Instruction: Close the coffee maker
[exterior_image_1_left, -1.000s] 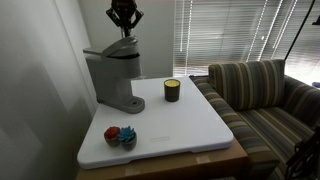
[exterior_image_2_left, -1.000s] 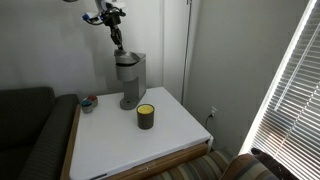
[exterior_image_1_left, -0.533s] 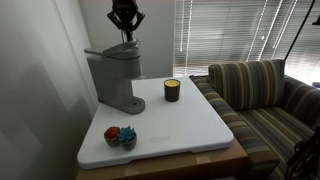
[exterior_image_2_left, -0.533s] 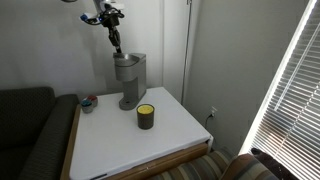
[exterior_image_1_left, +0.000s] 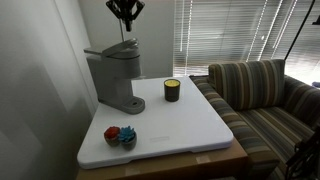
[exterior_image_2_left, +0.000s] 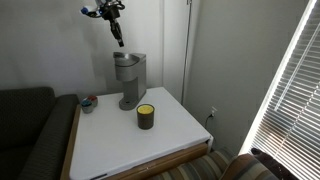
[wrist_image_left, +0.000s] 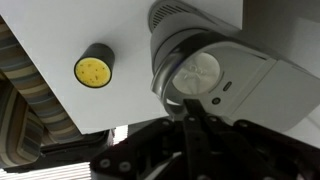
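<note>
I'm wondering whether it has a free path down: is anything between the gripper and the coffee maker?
Nothing. In both exterior views only bare air separates the gripper from the coffee maker just below it.

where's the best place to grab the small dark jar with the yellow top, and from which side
Probably best to take the jar by its round dark side wall, coming down from above with a finger on each side. It stands upright on the table, apart from the coffee maker, so its sides are free.
</note>
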